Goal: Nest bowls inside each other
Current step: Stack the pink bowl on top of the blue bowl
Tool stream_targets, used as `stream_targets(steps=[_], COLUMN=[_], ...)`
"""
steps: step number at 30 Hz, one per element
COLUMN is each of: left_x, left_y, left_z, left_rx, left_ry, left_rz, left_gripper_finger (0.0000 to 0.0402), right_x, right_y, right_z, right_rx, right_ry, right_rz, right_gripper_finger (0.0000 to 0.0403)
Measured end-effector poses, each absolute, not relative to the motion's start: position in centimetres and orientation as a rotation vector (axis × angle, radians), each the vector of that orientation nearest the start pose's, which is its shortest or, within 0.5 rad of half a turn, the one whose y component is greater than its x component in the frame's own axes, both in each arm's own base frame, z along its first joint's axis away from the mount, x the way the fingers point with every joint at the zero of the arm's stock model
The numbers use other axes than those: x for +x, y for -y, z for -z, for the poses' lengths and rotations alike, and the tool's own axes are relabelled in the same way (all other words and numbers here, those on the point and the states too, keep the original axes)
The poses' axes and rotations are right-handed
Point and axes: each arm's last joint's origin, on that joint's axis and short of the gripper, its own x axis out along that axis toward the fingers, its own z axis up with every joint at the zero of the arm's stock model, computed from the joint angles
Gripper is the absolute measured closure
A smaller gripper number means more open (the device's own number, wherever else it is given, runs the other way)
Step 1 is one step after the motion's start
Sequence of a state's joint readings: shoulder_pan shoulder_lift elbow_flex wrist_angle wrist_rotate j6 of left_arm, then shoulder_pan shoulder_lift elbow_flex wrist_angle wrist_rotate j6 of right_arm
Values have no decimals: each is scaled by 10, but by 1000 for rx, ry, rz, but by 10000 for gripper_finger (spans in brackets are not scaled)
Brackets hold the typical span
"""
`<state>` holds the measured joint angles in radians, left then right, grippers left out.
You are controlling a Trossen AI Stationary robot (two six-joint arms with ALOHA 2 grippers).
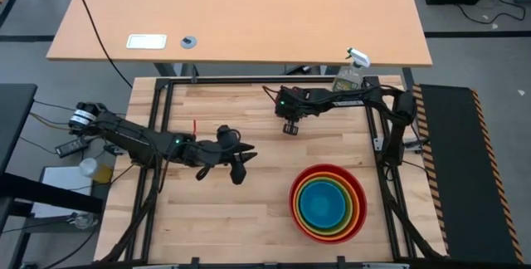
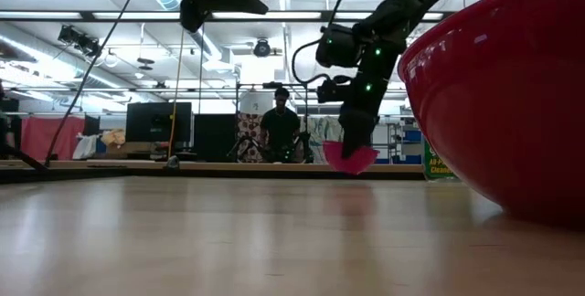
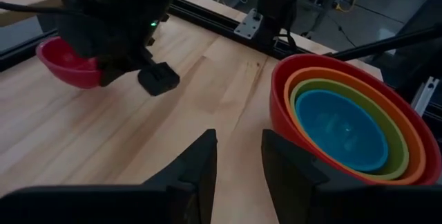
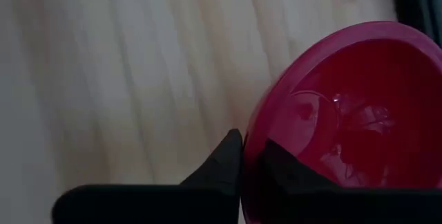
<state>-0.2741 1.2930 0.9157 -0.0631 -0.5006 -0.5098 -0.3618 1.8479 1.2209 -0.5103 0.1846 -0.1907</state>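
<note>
Four bowls stand nested at the near right: red (image 1: pixel 300 188) outermost, then orange, lime green and blue (image 1: pixel 322 204) innermost. The smallest bowl, magenta-pink (image 3: pixel 68 63), is at the far middle of the table, with my right gripper (image 4: pixel 250 144) shut on its rim; in the high view the right gripper (image 1: pixel 290 127) covers it. My left gripper (image 3: pixel 238 156) hovers open above the table's middle, left of the stack, with nothing between its fingers. My right gripper pinches the magenta bowl's rim (image 4: pixel 257 128), one finger inside (image 4: pixel 280 163) the bowl and one outside (image 4: pixel 228 156). The fingers slant steeply down from above. The bowl stays opening up below the gripper (image 2: pixel 351 158); whether its base is on the table cannot be told.
A clear spray bottle (image 1: pixel 352 68) stands at the table's far right corner. Black frame rails (image 1: pixel 249 82) border the tabletop, and a second table (image 1: pixel 249 12) lies beyond. A person (image 2: pixel 281 124) stands in the room behind. Bare wood lies between the magenta bowl and the stack.
</note>
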Motion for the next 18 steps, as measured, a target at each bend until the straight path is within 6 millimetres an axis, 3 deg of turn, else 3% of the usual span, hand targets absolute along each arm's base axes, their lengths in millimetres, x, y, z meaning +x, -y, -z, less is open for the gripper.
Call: stream_targets(steps=[6, 9, 14, 18], left_x=[275, 275, 276, 278], left_y=[62, 62, 59, 51], left_z=[-283, -282, -283, -282], left_rx=[-338, -337, -340, -375], left_ry=[-340, -343, -339, -330], left_rz=[-322, -324, -333, -368], left_gripper_finger=[286, 286, 286, 286], right_x=[327, 312, 268, 222], right_y=[109, 88, 41, -5], right_z=[-201, -229, -293, -332], right_rx=[31, 30, 87, 165], right_ry=[-1207, -1209, -1088, -1016], right_rz=[218, 185, 17, -161], right_gripper_finger=[384, 384, 384, 382])
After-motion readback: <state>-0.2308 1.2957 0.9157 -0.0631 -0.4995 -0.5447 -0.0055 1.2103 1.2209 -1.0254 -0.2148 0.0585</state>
